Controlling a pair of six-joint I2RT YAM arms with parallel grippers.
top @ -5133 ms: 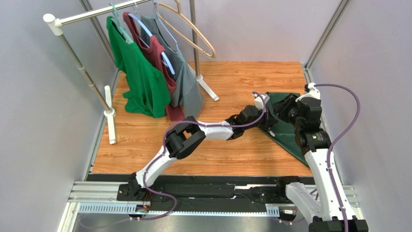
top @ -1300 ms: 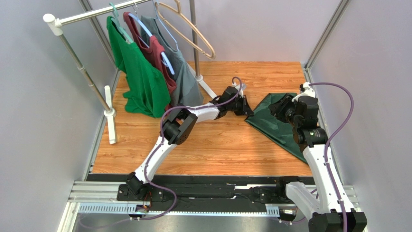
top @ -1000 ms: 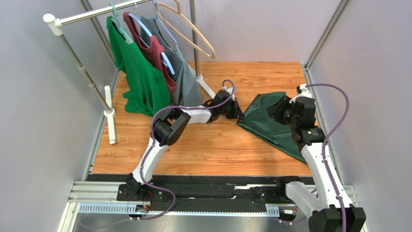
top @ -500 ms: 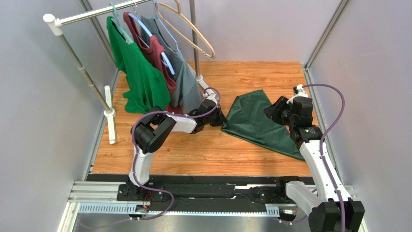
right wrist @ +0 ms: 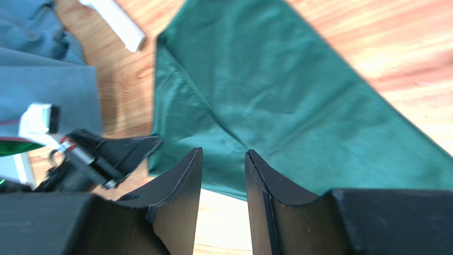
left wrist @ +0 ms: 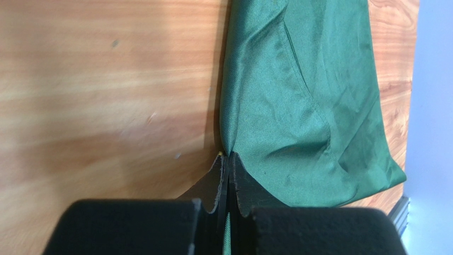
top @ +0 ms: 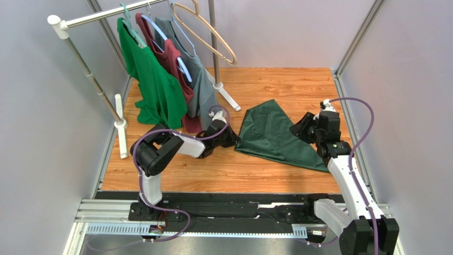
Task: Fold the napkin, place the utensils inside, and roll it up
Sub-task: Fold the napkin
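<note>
The dark green napkin (top: 274, 135) lies spread on the wooden table, right of centre. My left gripper (top: 234, 141) is shut on the napkin's left corner (left wrist: 234, 154), low at the table. The cloth (left wrist: 303, 106) stretches away from its jaws. My right gripper (top: 296, 129) is open and empty, above the napkin's right part; the cloth (right wrist: 276, 95) lies past its fingers (right wrist: 183, 180). The fork is not in view.
A clothes rack (top: 95, 85) stands at the back left with a bright green shirt (top: 154, 87), a maroon shirt (top: 175, 69) and a grey-green shirt (top: 204, 98). The rack's white foot (top: 228, 98) lies just behind the napkin. The grey-green shirt hangs close to my left wrist.
My left gripper has dragged the napkin's corner leftward across the table, spreading the cloth wider. My right gripper has come down a little.
</note>
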